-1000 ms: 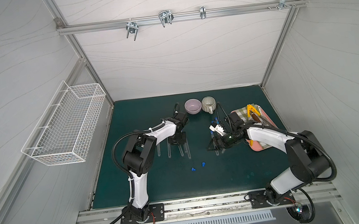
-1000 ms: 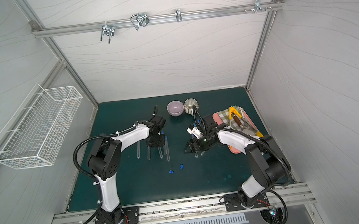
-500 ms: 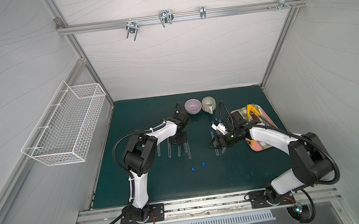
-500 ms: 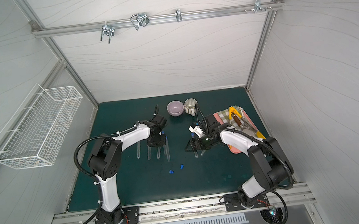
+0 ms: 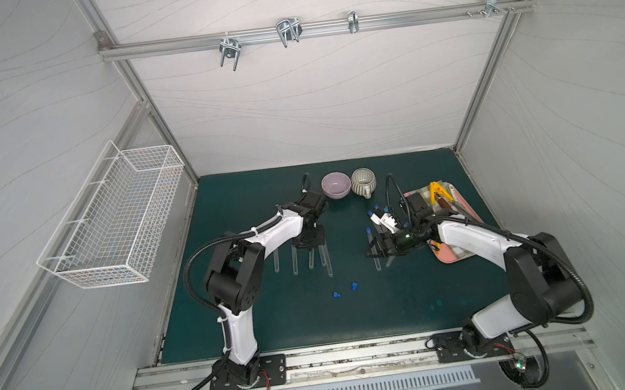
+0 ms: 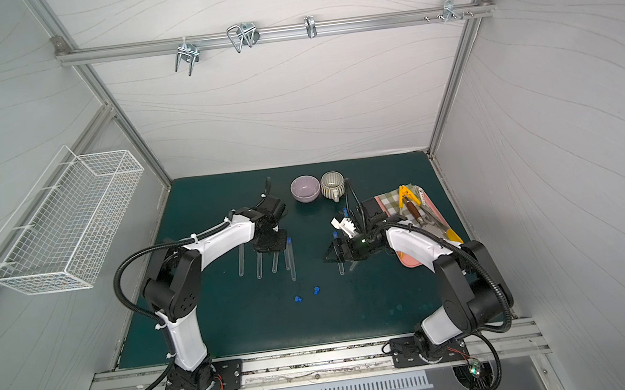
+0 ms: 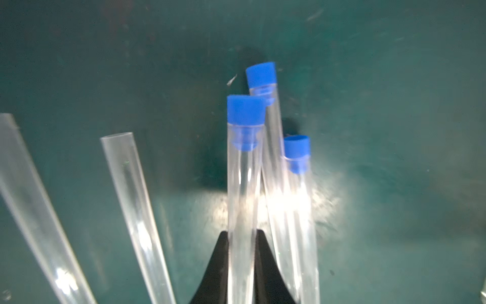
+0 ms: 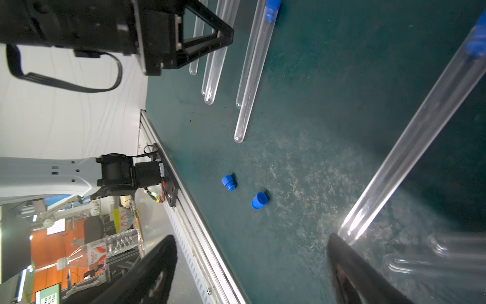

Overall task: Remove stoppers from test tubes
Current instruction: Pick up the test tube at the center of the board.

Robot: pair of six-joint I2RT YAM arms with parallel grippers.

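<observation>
Find the left end effector [image 7: 242, 265] pinched shut on one long, clear, transparent test tube [image 7: 243, 189], gripped well below the mouth, with a bright blue stepped plastic stopper [image 7: 246, 110] seated in its top. Count two more stoppered tubes [image 7: 298, 210] lying close alongside it and two open, unstoppered tubes [image 7: 131, 197] fanned apart, all left of the middle of the dark green tabletop [image 5: 277, 320]. See the right end effector [image 8: 251, 244] spread wide and gripping nothing, low over a second cluster of tubes [image 5: 374, 255] toward the right edge, just beside a pink tray [image 5: 454, 258]. Spot two loose blue stoppers [image 5: 337, 294] lying between the arms, nearer the front edge. Expect light, stiff, slick, breakable tubes, prone to rolling and to sliding through a pinch. Expect small stoppers held in by friction alone. Probably best to steady the shaft close under the mouth, pinch the stopper by its wide head and pull straight along the tube's axis. Cannot settle glass or plastic. Cannot settle contact between one right finger [image 8: 349, 263] and the rounded bottom of the nearest tube [image 8: 410, 136]. No sight of the left end effector's tips or of the stoppers beneath it in the top views, and only a blurred left wrist view.
</observation>
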